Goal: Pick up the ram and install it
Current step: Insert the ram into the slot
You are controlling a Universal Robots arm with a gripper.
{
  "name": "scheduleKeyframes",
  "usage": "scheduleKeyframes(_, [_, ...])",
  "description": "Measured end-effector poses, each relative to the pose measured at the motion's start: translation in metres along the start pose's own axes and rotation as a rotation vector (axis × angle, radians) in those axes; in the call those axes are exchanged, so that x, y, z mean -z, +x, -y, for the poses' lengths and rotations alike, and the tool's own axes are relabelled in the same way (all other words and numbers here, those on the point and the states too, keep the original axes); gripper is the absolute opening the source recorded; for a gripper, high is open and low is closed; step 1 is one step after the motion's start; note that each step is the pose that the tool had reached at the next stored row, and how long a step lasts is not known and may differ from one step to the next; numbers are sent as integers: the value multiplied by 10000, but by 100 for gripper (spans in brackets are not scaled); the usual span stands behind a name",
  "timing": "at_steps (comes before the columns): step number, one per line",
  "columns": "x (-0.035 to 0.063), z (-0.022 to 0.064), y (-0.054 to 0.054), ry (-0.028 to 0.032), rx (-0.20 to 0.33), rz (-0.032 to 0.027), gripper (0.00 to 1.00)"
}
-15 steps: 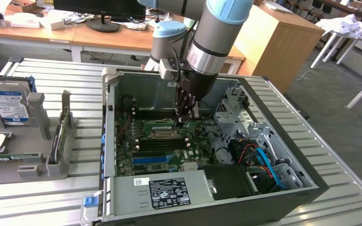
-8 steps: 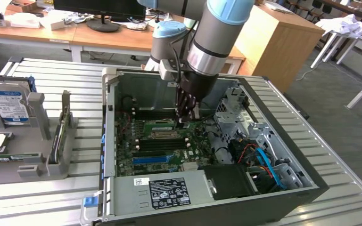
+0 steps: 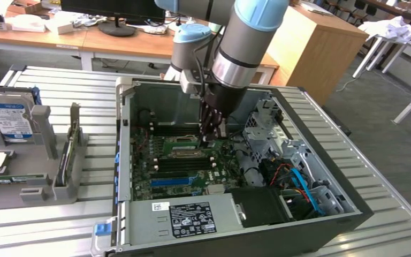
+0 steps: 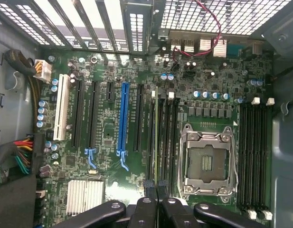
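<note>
Flanking the ram (image 4: 157, 142) in the gripper (image 4: 156, 205): black slots (image 4: 171, 142), CPU socket (image 4: 206, 161).

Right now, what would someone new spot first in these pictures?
The big robot arm reaches down into the open computer case in the middle of the exterior view. Its hand is shut on the thin green ram, edge-on over the black slots beside the empty processor socket. A bright blue slot stands out on the motherboard.

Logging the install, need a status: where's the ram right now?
Tool shut on the ram, edge-on over the black slots by the processor socket. Seated or not, cannot tell. No cable across those slots.
</note>
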State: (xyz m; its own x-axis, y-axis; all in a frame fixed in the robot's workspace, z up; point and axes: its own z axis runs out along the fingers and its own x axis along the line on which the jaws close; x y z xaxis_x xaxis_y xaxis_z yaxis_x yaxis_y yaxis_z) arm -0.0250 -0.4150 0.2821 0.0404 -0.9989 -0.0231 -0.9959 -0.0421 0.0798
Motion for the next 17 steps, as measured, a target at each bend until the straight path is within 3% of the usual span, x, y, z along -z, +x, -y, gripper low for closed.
scheduleKeyframes(17, [-171, 13, 4, 0, 1, 0, 12])
